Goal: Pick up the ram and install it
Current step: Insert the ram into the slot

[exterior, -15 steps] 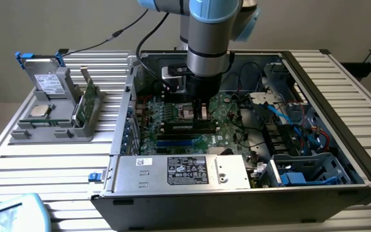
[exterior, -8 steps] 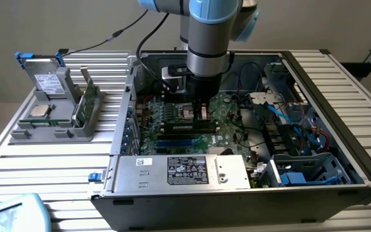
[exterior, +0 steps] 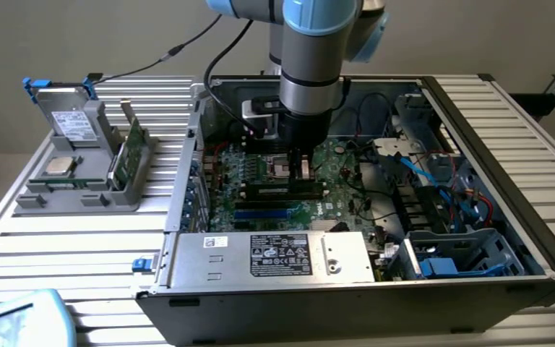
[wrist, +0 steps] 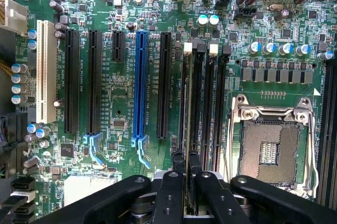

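Exterior view: I see the arm reaching deep into the computer case, with walls close all round. A green board stands in the grey holder on the worktop.

Wrist view: jaws nearly closed, pinching the ram edge-on along the memory slots, beside the open processor socket.

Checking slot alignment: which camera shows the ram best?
Wrist view. The ram sits edge-on between the fingers of the gripper, running along the memory slots, so its line against them is plain. In the exterior view the gripper, low over the motherboard, hides it.
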Tool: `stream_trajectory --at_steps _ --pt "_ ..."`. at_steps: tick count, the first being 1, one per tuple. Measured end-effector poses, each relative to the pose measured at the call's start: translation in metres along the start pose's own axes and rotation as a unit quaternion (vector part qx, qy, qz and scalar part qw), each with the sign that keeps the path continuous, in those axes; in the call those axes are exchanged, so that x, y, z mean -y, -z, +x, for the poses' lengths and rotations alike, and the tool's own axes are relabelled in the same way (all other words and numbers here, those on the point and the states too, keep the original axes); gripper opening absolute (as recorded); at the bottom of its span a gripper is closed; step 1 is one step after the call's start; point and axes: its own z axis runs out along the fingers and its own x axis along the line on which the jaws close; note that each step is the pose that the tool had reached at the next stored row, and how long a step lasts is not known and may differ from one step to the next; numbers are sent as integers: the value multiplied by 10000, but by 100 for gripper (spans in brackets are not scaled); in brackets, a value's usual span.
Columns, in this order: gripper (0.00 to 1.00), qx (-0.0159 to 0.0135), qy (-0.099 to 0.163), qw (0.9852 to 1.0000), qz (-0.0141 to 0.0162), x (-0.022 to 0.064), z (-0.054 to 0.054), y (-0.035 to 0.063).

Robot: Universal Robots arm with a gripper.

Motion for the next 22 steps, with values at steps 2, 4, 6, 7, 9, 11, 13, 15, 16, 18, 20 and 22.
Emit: stream_trajectory --at_steps 2,4,6,7,9,11,13,15,16,18,20,22 --pt "14 1 0 10000 0 0 0 -1" --pt "16 0 0 10000 0 0 0 -1" --pt "28 -1 0 10000 0 0 0 -1" --pt "28 -1 0 10000 0 0 0 -2" --pt "34 -2 0 10000 0 0 0 -3" --pt "34 -2 0 10000 0 0 0 -3" --pt "34 -1 0 10000 1 -1 0 24" --pt "34 -2 0 10000 0 -2 1 57" --pt "34 -2 0 10000 0 -2 1 64" --pt "34 -2 0 10000 0 -3 2 94" --pt "34 -2 0 10000 0 -4 3 140" --pt "34 -2 0 10000 0 -4 3 161"
